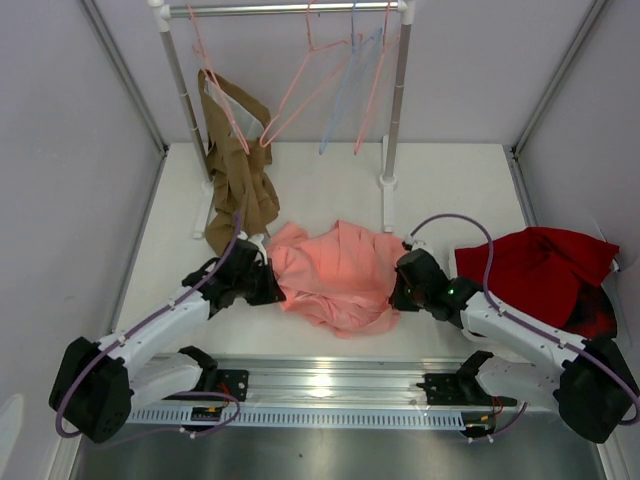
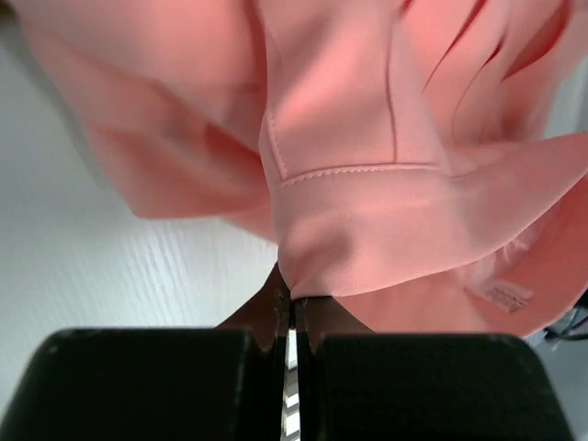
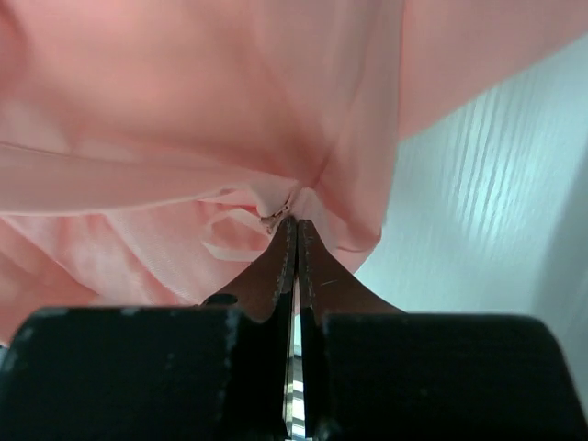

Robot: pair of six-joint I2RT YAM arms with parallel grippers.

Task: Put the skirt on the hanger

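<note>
At the near edge of the table (image 1: 450, 180), both arms reached inward to the skirt (image 1: 335, 270), which lay crumpled between them, in front of the clothes rack (image 1: 290, 8).

The left gripper (image 1: 268, 285) had its fingers pressed together on the skirt's left side. The left wrist view showed the tips (image 2: 292, 308) pinching a stitched fold of the salmon fabric (image 2: 367, 184). A small white label (image 2: 501, 294) was sewn to the cloth at lower right, its print too blurred to read.

The right gripper (image 1: 398, 290) gripped the skirt's right side. In the right wrist view its tips (image 3: 294, 225) were clamped nearly shut on a bunched bit of the fabric (image 3: 184, 110).

A dark red cloth (image 1: 545, 265) lay heaped to the right, apart from the skirt. Farther back and to the left, a brown garment (image 1: 235, 170) hung down from the rack and reached the table just behind the skirt.

On the rack's rail, the hanger (image 1: 300, 95) hung bare and tilted. Beside it were a pale blue hanger (image 1: 345, 95) and a second pink hanger (image 1: 375, 90). No writing could be read anywhere.
</note>
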